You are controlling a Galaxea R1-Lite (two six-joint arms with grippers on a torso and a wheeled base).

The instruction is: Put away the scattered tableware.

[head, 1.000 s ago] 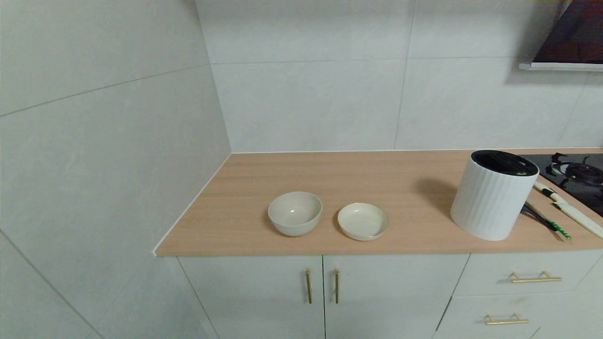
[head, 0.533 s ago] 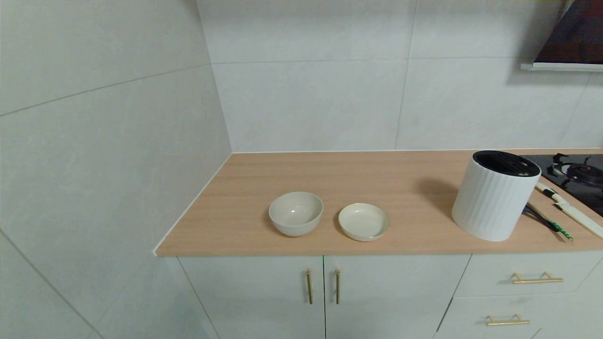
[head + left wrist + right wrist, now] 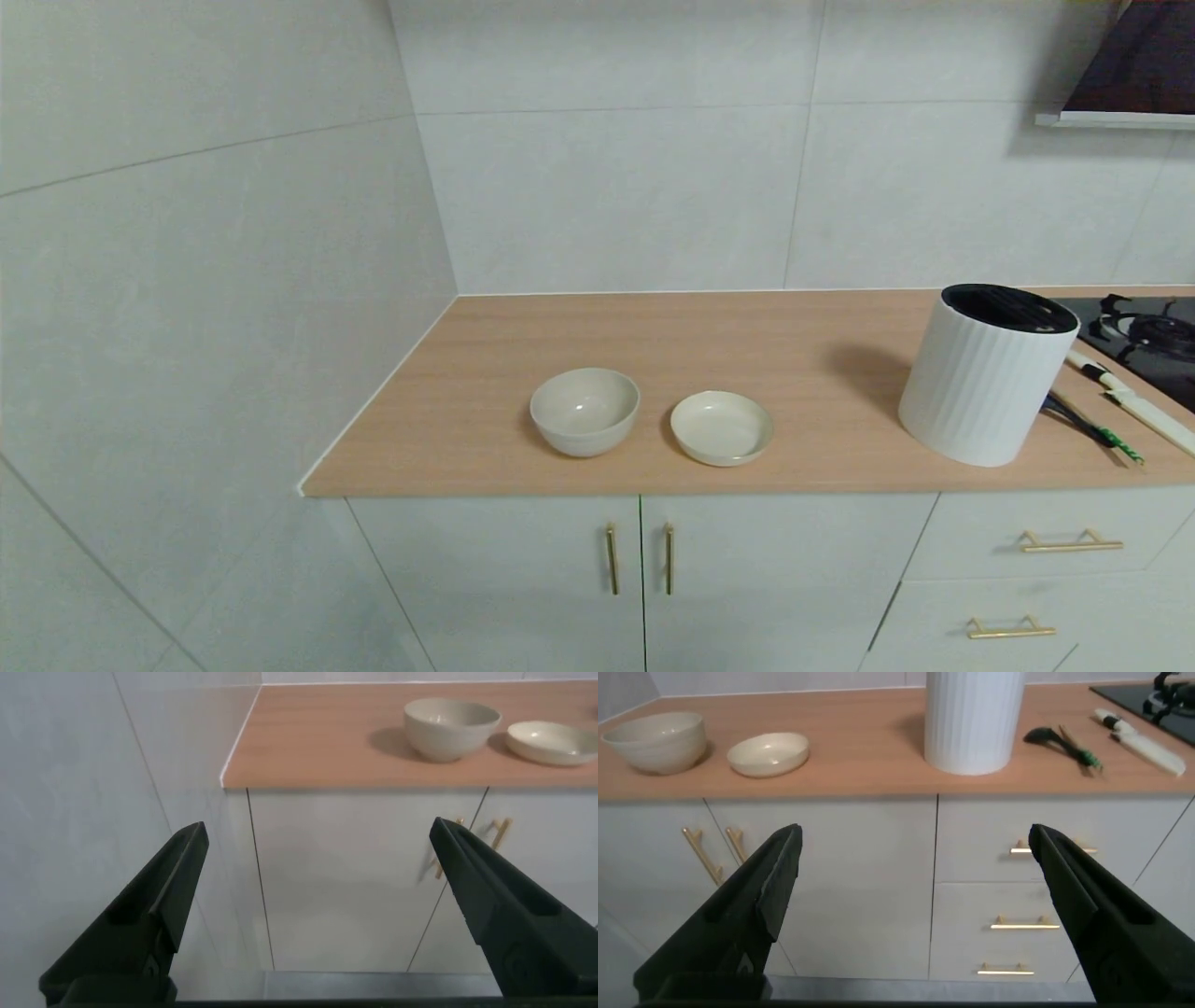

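Left gripper (image 3: pixel 317 827): fingers spread wide, nothing between them. It sits in front of the cabinet doors (image 3: pixel 642 579), above countertop level.
Right gripper (image 3: pixel 914 830): fingers spread wide, nothing held. It sits in front of the drawers (image 3: pixel 1018 873), above countertop level.
Bowl (image 3: pixel 584 411): beige, deep, upright. It stands on the countertop (image 3: pixel 766 345) near the front edge, above the cabinet doors.
Dish (image 3: pixel 721 427): cream, shallow, upright. It stands just beside the bowl on the robot's right; the two rims do not touch.
Holder (image 3: pixel 985 378): white ribbed cylinder with a black slotted top. It stands upright on the countertop, well apart from the dish, toward the stove (image 3: pixel 1153 336).
Dark utensils (image 3: pixel 1092 429): slim pieces with a green-marked end, lying flat on the countertop just beside the holder, on its stove side.
White utensil (image 3: pixel 1134 403): long, pale, with a dark band. It lies flat between the dark utensils and the stove.
Drawer handles (image 3: pixel 1072 540): gold bars, horizontal.
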